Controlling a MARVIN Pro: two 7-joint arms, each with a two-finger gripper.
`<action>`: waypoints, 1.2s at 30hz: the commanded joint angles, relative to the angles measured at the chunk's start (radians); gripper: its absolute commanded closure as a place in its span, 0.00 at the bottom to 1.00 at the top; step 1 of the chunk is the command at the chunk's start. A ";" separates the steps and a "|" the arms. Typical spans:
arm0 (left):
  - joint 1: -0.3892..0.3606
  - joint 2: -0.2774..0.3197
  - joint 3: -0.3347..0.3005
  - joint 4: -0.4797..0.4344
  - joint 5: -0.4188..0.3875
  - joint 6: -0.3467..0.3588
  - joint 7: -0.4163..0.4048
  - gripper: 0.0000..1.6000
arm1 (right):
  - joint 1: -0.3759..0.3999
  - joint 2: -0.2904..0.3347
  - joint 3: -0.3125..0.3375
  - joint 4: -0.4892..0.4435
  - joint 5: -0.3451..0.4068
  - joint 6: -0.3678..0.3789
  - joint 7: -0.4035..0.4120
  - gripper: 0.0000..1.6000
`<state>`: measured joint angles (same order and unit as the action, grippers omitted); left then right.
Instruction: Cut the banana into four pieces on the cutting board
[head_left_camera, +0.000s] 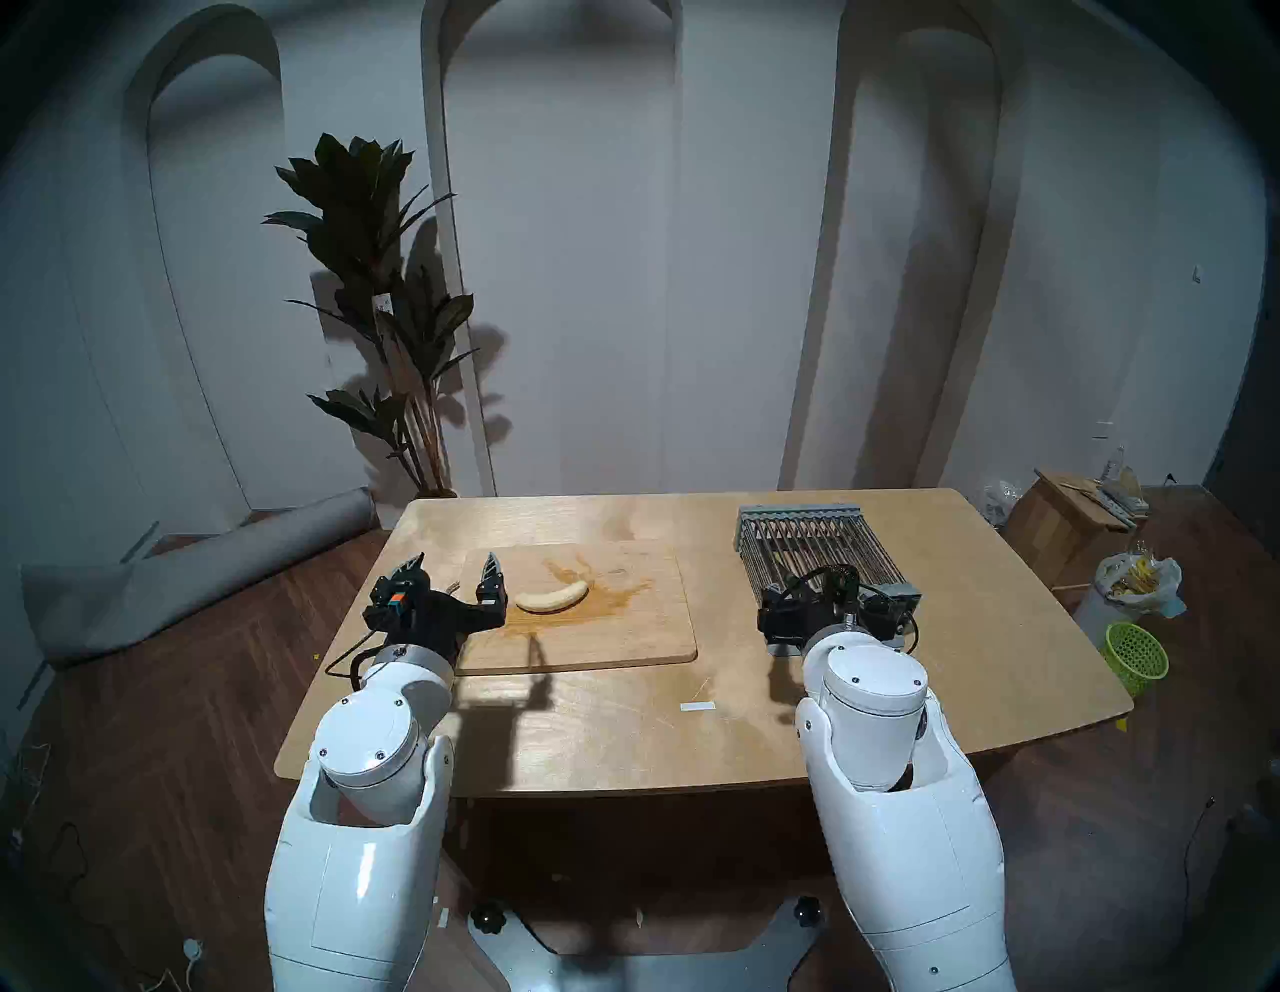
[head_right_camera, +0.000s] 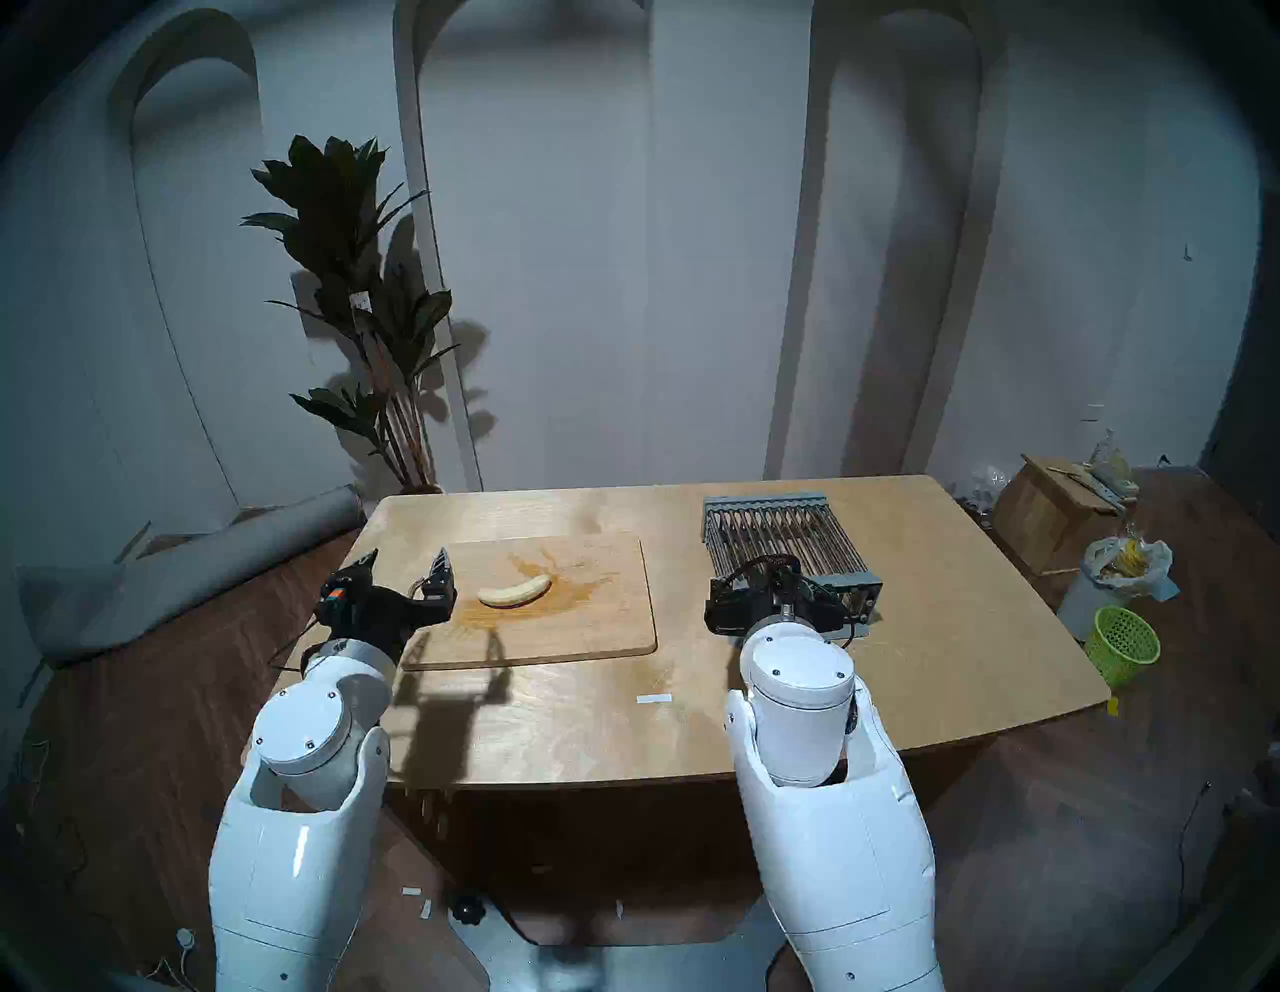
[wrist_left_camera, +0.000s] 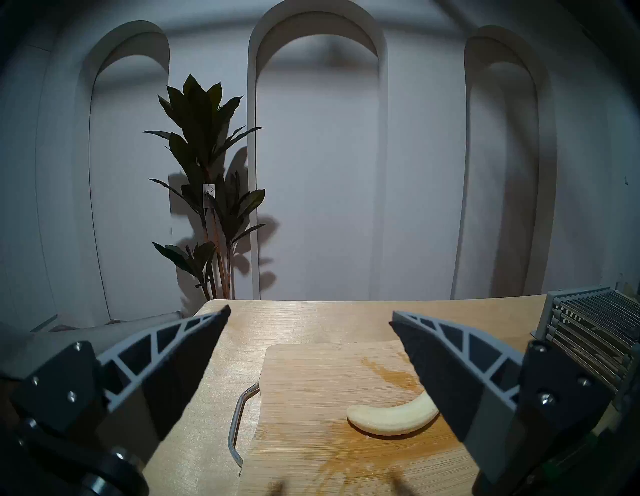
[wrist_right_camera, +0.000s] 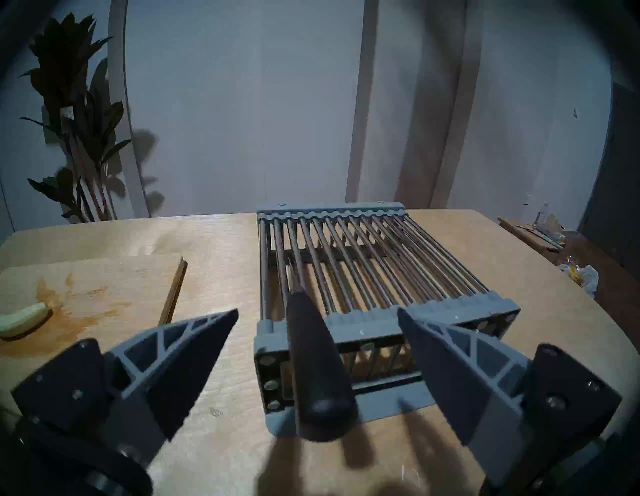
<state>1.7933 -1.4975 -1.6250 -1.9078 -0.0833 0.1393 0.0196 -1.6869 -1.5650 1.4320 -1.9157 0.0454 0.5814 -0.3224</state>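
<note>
A: Starting on the left, the left gripper (head_left_camera: 454, 564) hangs level over the near-left corner of the cutting board (head_left_camera: 623, 644), fingers spread wide, nothing between them.

B: And the banana (head_left_camera: 552, 597)?

A: Whole, peeled, lying on the board's orange-brown stain just to the right of that gripper's right fingertip, not touching it. A thin metal handle (wrist_left_camera: 239, 424) pokes out at the board's left edge, below the open fingers.

B: Over to the right side now.

A: The right gripper (wrist_right_camera: 317, 313) is also spread wide and empty, tipped down toward a grey rack (wrist_right_camera: 374, 263) of metal rods. A black handle (wrist_right_camera: 317, 363) sticks out of the rack's near end, between the fingers, untouched.
</note>
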 joint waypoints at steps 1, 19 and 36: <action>-0.008 0.001 -0.002 -0.020 0.000 -0.004 0.001 0.00 | 0.029 -0.003 0.005 0.013 0.008 -0.023 0.008 0.00; -0.008 0.004 -0.001 -0.020 -0.002 -0.004 0.003 0.00 | 0.121 0.036 0.037 0.122 0.018 -0.048 0.050 0.00; -0.008 0.006 0.001 -0.020 -0.004 -0.004 0.005 0.00 | 0.098 0.035 0.003 0.091 0.012 -0.044 0.067 0.00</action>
<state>1.7936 -1.4931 -1.6223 -1.9078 -0.0874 0.1393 0.0235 -1.5859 -1.5203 1.4323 -1.7954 0.0552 0.5433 -0.2482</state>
